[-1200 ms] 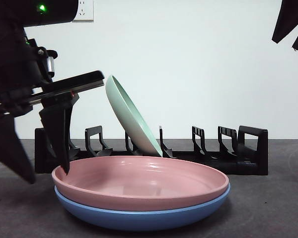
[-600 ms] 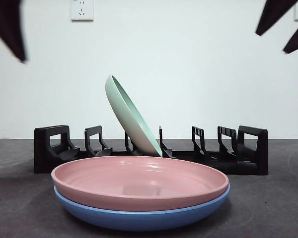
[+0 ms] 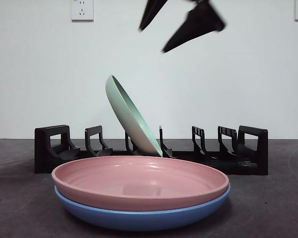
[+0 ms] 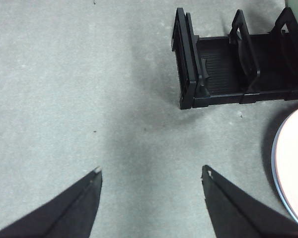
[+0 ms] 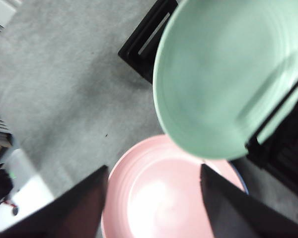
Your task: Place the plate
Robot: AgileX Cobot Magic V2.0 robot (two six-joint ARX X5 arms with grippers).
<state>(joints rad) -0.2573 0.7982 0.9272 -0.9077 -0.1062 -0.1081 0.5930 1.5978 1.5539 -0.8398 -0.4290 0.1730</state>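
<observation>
A pale green plate (image 3: pixel 131 116) leans tilted in a slot of the black rack (image 3: pixel 248 148). In front of the rack a pink plate (image 3: pixel 139 181) lies stacked on a blue plate (image 3: pixel 139 218). My right gripper (image 3: pixel 152 40) hangs open high above the green plate, holding nothing. Its wrist view looks down on the green plate (image 5: pixel 223 74) and the pink plate (image 5: pixel 159 198), with the right gripper (image 5: pixel 154 167) over the pink one. My left gripper (image 4: pixel 150 169) is open and empty over bare table, beside the rack's end (image 4: pixel 223 74) and the pink plate's rim (image 4: pixel 295 158).
The rack has several free slots on both sides of the green plate. A white wall with two sockets, one being (image 3: pixel 82 10), stands behind. Grey table (image 4: pixel 64 89) stretches bare off the rack's left end.
The left arm has pulled up and out of the front view from beside the pink plate. The right gripper has swung from the top right corner to above the green plate.
</observation>
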